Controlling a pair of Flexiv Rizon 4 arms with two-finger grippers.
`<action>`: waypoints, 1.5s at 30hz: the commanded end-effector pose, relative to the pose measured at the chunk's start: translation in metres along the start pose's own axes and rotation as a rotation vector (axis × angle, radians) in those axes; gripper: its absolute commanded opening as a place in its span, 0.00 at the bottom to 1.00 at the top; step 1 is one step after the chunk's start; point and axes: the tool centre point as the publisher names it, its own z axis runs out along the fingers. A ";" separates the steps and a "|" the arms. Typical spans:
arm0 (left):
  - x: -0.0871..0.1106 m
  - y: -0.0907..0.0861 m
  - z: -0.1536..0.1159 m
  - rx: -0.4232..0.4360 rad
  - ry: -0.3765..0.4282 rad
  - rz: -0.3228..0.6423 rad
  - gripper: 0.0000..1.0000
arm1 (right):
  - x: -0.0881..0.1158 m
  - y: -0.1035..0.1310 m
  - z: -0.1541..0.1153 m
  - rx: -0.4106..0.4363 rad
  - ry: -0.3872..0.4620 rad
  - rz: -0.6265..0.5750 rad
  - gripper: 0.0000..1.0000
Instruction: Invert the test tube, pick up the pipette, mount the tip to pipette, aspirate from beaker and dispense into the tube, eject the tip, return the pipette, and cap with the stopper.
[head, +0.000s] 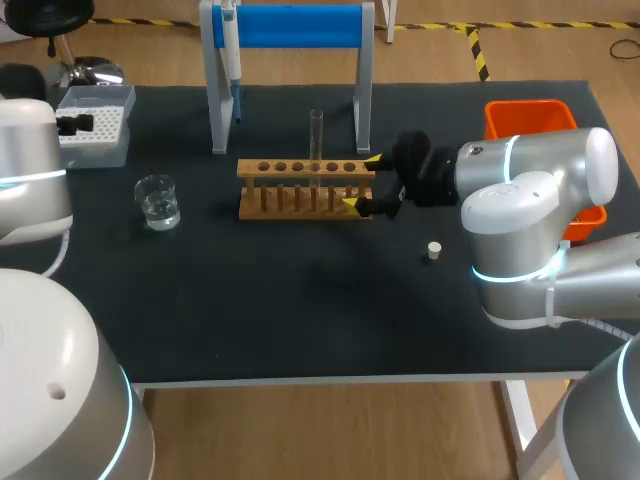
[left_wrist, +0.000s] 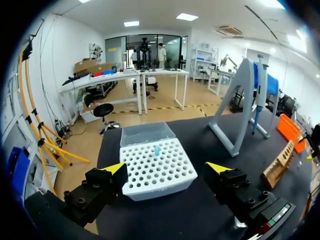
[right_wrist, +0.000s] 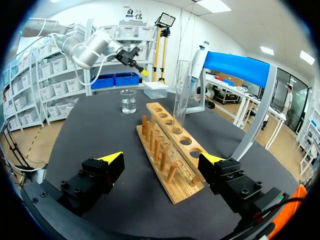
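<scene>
Head: clear glass test tube (head: 316, 135) upright in pale wooden rack (head: 305, 187) toward table's (head: 300, 320) far edge, right gripper (head: 361, 181) released at rack's right end. Left wrist: left gripper (left_wrist: 166, 167) released over white tip box (left_wrist: 155, 175). Right wrist: risks clipping rack, toppling tube, on a careless approach.

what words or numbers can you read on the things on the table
No text can be read.
Beaker: any marks on the glass are too small to tell.
Pipette: no print shows.
Tip box: no print shows.
Wooden rack: no print shows.
</scene>
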 end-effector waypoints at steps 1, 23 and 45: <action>-0.001 -0.002 0.010 -0.011 0.000 0.003 1.00 | 0.000 -0.001 0.000 -0.001 0.001 0.000 1.00; -0.003 -0.003 0.040 -0.043 0.009 -0.001 0.60 | 0.000 -0.001 0.000 -0.001 0.001 0.000 1.00; -0.006 -0.005 0.068 -0.067 0.012 0.017 0.52 | 0.000 -0.001 0.000 -0.001 0.001 0.000 1.00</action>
